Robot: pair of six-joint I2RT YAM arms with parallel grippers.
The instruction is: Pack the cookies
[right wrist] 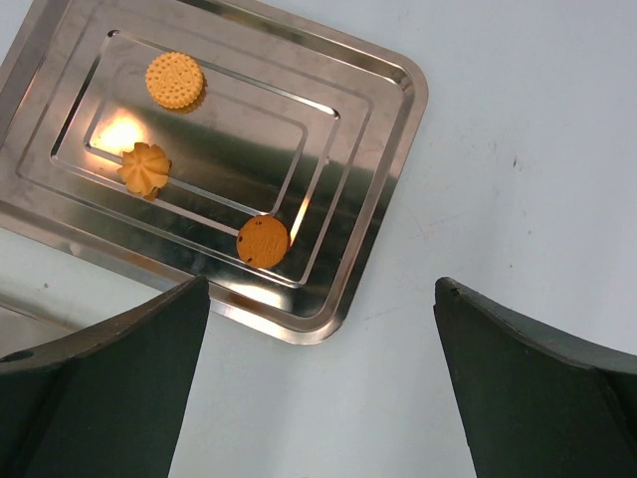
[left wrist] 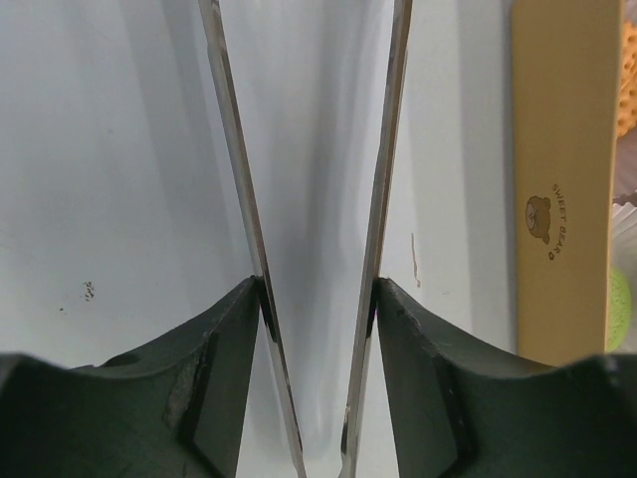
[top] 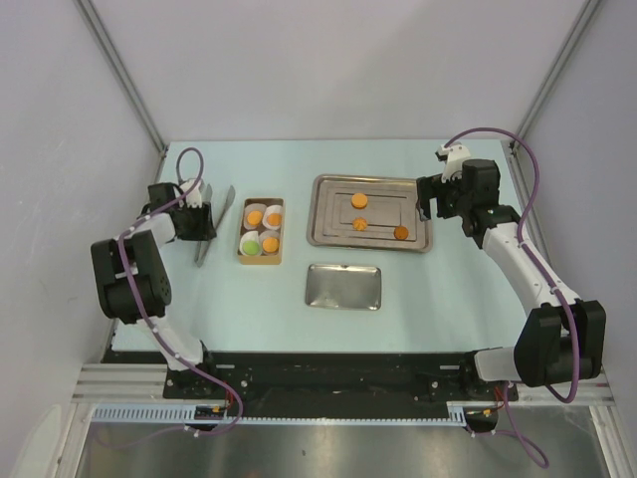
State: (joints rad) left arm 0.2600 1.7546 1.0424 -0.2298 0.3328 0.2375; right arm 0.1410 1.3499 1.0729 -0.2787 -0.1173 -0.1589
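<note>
Three orange cookies lie on the large steel tray [top: 323, 231]: a round one [top: 360, 200], a flower-shaped one [top: 359, 223] and a flat one [top: 401, 233]. In the right wrist view they show as the round one [right wrist: 176, 81], the flower-shaped one [right wrist: 145, 169] and the flat one [right wrist: 263, 241]. A brown box [top: 242, 231] holds white paper cups with orange cookies [top: 255, 216] and a green one [top: 251, 245]. My left gripper [top: 202, 227] is half open on metal tongs [top: 225, 204], its fingers [left wrist: 214, 349] pressed on both tong arms [left wrist: 235, 159]. My right gripper [top: 430, 199] is open and empty beside the tray's right edge.
A smaller steel tray [top: 342, 287] lies in front of the large one. The brown box's side [left wrist: 562, 179] is just right of the tongs in the left wrist view. Walls and frame posts surround the table.
</note>
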